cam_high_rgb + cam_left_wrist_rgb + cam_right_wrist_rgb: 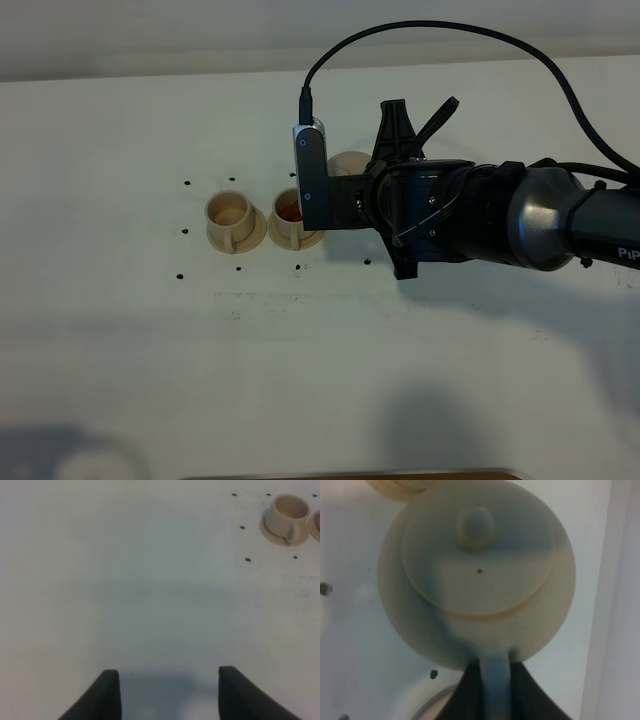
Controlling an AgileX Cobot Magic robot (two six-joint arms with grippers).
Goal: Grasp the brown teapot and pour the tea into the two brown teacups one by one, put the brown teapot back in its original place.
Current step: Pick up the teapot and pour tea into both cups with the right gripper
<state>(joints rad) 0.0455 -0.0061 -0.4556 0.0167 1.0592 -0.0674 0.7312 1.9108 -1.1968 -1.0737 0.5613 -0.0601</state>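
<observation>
The brown teapot (480,570) fills the right wrist view, seen lid-on with its knob facing the camera. My right gripper (495,682) is shut on its loop handle. From the high camera only a bit of the teapot (350,161) shows behind the right arm, just right of the two brown teacups. The left teacup (228,213) looks empty, and the right teacup (289,209) holds reddish liquid. A pale curved rim, perhaps the original place (427,706), shows below the handle. My left gripper (169,695) is open over bare table, far from the left teacup (288,511).
Small black dots (187,184) mark the white table around the cups. The right arm (500,215) reaches in from the right edge, with a black cable (440,32) looping above it. A brown edge (350,476) shows at the table's near side.
</observation>
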